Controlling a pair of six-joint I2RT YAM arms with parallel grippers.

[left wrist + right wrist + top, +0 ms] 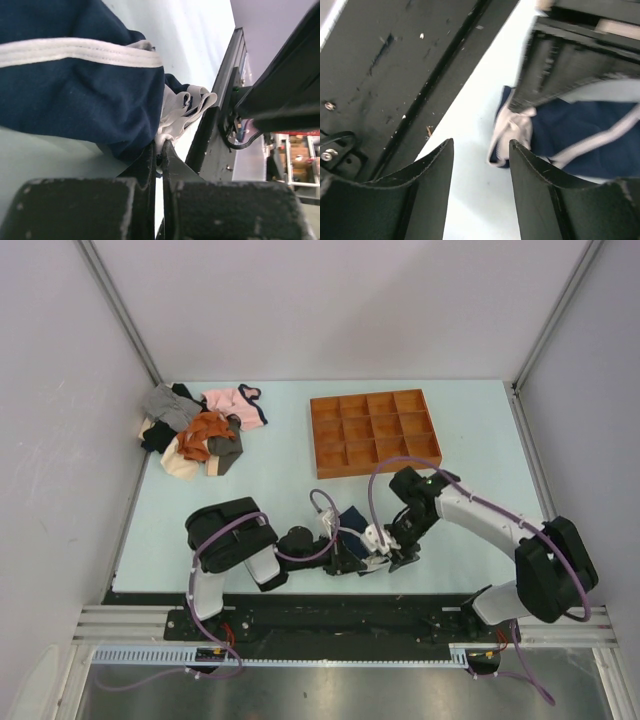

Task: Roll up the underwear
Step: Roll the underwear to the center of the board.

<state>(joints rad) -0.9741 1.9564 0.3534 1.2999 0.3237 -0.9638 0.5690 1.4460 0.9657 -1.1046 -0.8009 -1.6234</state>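
The navy underwear (352, 522) with white trim lies bunched near the table's front edge, between both grippers. In the left wrist view the underwear (80, 85) fills the upper left, and my left gripper (159, 148) is shut on its white-trimmed edge. My right gripper (481, 145) is open and empty just above the table, with the underwear (570, 135) beside its right finger. In the top view the left gripper (345, 555) and right gripper (392, 556) sit close together at the garment's near side.
A brown compartment tray (374, 432) stands at the back centre. A pile of garments (200, 430), pink, orange, grey and black, lies at the back left. The table's front edge and black rail (395, 90) run right by the right gripper.
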